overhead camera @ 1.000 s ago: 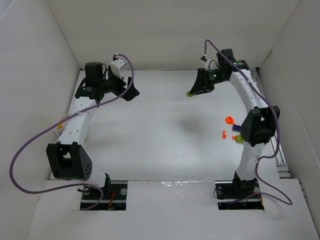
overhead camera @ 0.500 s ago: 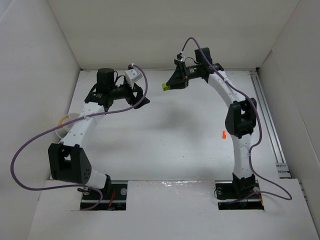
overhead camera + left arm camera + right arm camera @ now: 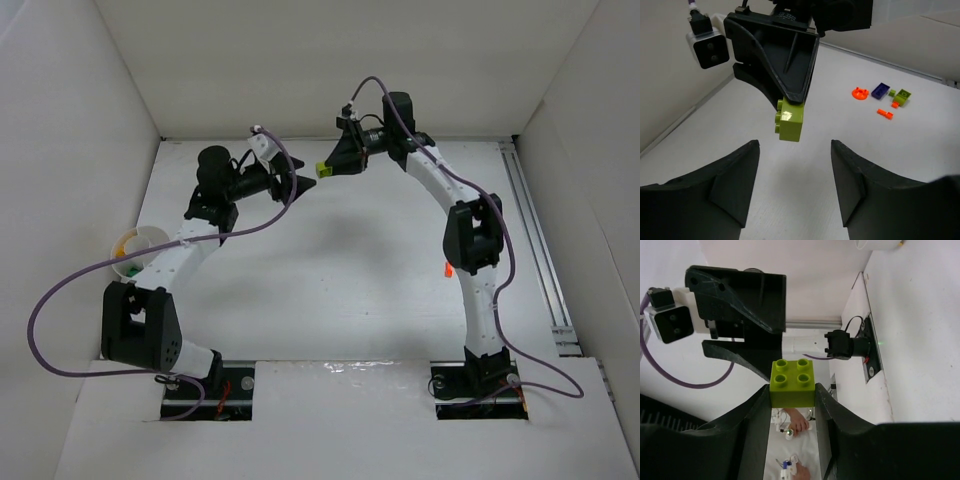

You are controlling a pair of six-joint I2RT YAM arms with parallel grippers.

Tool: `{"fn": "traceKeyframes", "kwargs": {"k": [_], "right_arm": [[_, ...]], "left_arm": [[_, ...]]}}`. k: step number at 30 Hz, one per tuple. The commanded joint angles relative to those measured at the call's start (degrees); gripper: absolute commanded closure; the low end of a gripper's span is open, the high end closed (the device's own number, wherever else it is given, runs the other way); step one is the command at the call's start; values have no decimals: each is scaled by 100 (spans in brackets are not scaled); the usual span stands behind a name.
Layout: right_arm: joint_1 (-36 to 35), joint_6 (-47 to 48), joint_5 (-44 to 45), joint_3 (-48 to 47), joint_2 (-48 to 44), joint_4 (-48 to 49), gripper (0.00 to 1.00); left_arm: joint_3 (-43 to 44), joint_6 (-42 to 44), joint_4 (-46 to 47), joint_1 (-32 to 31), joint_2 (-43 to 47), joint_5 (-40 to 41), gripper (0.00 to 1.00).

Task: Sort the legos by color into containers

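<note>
My right gripper (image 3: 325,168) is shut on a lime-green lego (image 3: 322,169), held in the air over the back middle of the floor. In the right wrist view the four-stud green lego (image 3: 792,382) sits clamped between my fingertips. My left gripper (image 3: 302,185) faces it from the left, open, tips just short of the brick. From the left wrist, the green lego (image 3: 790,119) hangs beyond my left gripper (image 3: 795,150), with nothing between the fingers. Loose legos lie on the floor: an orange round piece (image 3: 859,93), a purple plate (image 3: 881,90), a green piece (image 3: 901,96), an orange piece (image 3: 885,114).
A round whitish container (image 3: 135,245) with small coloured bits inside stands at the left wall, beside my left arm. An orange lego (image 3: 448,269) shows next to my right arm's elbow. White walls enclose the floor on three sides; a rail (image 3: 535,230) runs along the right.
Both arms have swung toward the back middle. My right gripper carried the green lego leftward, and my left gripper moved right to face it, its jaws narrowing.
</note>
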State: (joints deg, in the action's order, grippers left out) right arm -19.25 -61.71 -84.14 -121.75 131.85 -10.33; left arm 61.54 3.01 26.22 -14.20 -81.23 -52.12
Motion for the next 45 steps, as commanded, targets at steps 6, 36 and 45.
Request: {"fn": "traceKeyframes", "kwargs": {"k": [6, 36, 45], "right_arm": [[-149, -622, -630, -235, -37, 936, 91], [-202, -1070, -683, -59, -89, 1525, 92], [-255, -1229, -683, -59, -89, 1762, 92]], "left_arm": [[-484, -679, 1790, -259, -6, -291, 57], [-661, -10, 1562, -364, 178, 738, 55], [-485, 42, 1562, -470, 125, 799, 55]]}}
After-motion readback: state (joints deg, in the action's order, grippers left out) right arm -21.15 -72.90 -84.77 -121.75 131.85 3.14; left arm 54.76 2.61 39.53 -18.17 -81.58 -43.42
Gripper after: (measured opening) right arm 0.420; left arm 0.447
